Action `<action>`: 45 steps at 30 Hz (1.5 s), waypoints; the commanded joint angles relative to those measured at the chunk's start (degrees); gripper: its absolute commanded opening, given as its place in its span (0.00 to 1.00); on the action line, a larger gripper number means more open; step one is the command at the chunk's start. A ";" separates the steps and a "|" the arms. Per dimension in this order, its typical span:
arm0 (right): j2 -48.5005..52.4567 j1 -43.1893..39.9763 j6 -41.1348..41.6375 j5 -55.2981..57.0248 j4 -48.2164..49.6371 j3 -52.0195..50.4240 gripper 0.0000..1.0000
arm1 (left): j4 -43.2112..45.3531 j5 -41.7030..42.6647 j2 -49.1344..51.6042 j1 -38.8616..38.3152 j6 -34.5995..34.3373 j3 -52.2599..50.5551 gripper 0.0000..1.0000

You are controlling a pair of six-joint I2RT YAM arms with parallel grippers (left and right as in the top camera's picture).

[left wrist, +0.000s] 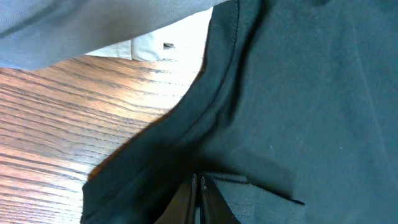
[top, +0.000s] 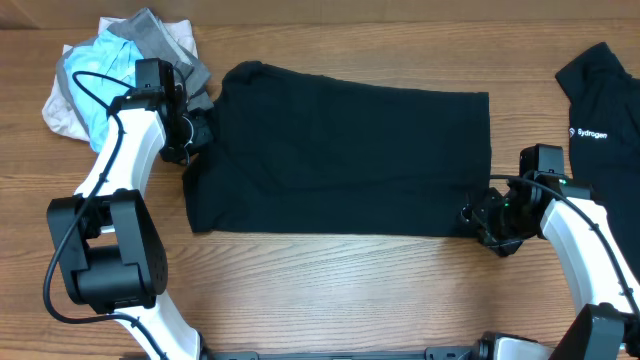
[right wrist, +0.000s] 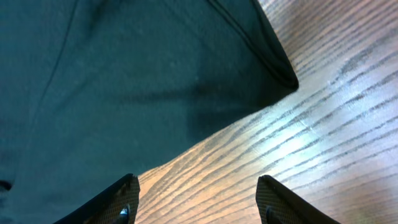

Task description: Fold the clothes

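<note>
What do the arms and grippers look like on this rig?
Left arm and right arm: white links, bulky black joint housings, loose black cables. Black wrist blocks; small green light on the right one. Fingers black, flat, tapered. No markings visible.

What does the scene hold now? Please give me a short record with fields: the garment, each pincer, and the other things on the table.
garment: plain black, spread flat on the table, not yet a small square
left pincer: shut, at the garment's left edge; a grip on cloth cannot be confirmed
right pincer: open, at the garment's near right corner, holding nothing
other things: light-blue, grey and beige bundle at far left; black top with white lettering at far right
</note>
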 commanded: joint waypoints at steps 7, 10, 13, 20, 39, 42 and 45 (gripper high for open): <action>-0.26 -0.04 -0.37 0.48 1.44 -0.26 0.64 | 0.33 -3.58 0.94 -0.07 1.29 1.53 0.76; -0.26 -0.04 -0.39 0.50 1.73 -0.26 0.69 | -0.74 -3.58 0.92 -0.07 1.27 2.23 1.00; -0.26 -0.04 -0.37 0.44 3.19 -0.20 0.73 | -3.52 -3.58 0.92 -0.17 1.25 4.72 1.00; -0.26 -0.11 -0.42 -1.14 5.22 5.22 0.91 | -12.74 0.81 0.92 -3.48 3.04 16.70 1.00; 1.14 0.87 -6.16 -2.54 9.73 8.07 1.00 | 3.58 -6.21 7.26 -13.53 -0.96 29.29 0.83; 2.47 0.87 -6.23 -2.56 9.94 7.26 1.00 | 4.28 -7.43 10.97 -13.51 0.17 32.85 1.00; 4.02 1.09 -6.25 -2.56 9.90 6.60 1.00 | 8.59 -7.56 13.51 -13.57 2.05 33.09 1.00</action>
